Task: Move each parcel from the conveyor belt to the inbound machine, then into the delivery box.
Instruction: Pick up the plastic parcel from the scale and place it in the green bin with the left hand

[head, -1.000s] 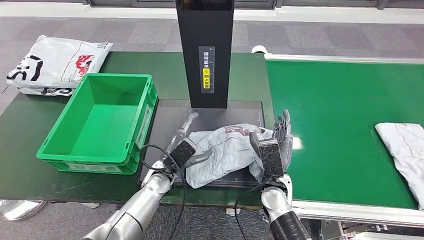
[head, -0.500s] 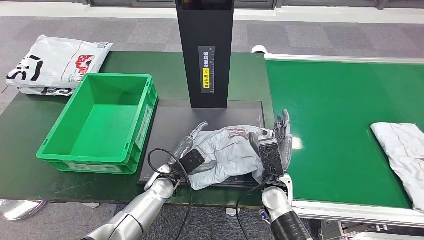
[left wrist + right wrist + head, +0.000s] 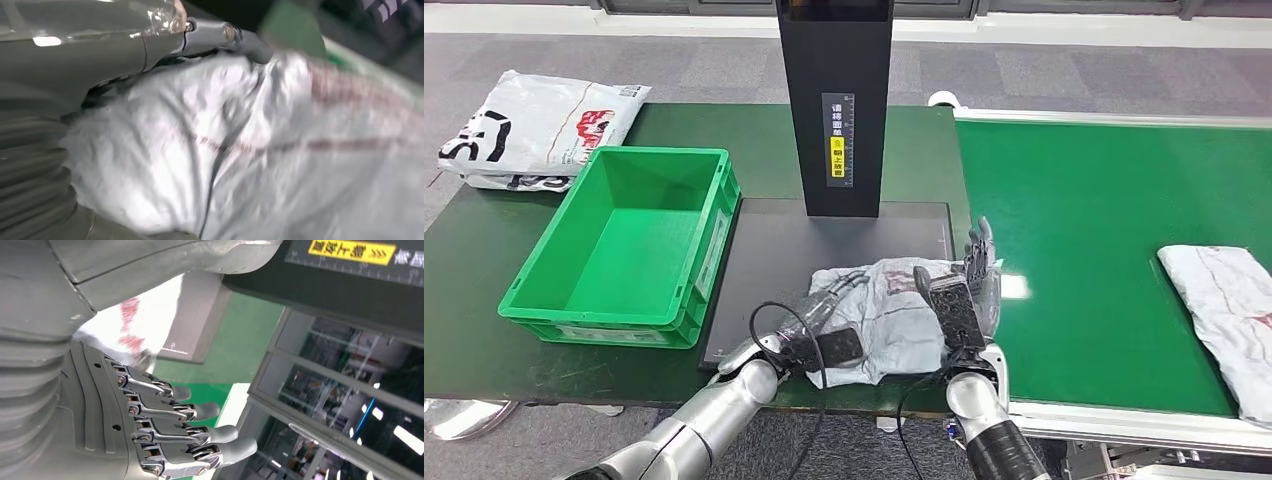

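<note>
Head view: a crumpled grey parcel point(image 3: 889, 310) lies on the dark scanner plate point(image 3: 774, 250) at the foot of the black scanner tower point(image 3: 836, 100), near the plate's front right corner. The left hand point(image 3: 829, 320) presses on the parcel's left side, fingers laid over the wrinkled plastic; the right hand point(image 3: 969, 290) stands upright against its right edge, fingers straight and slightly apart. A green crate point(image 3: 544, 300) sits just left of the plate — a second parcel point(image 3: 1224, 320) lies on the green belt point(image 3: 1104, 200) to the right, and a white bag point(image 3: 524, 125) lies behind the crate.

Left wrist view: the parcel point(image 3: 260, 165) lies against the hand point(image 3: 60, 100); I cannot tell whether it is clamped.

Right wrist view: the fingers point(image 3: 200, 432) stretch out, spread, holding nothing.
</note>
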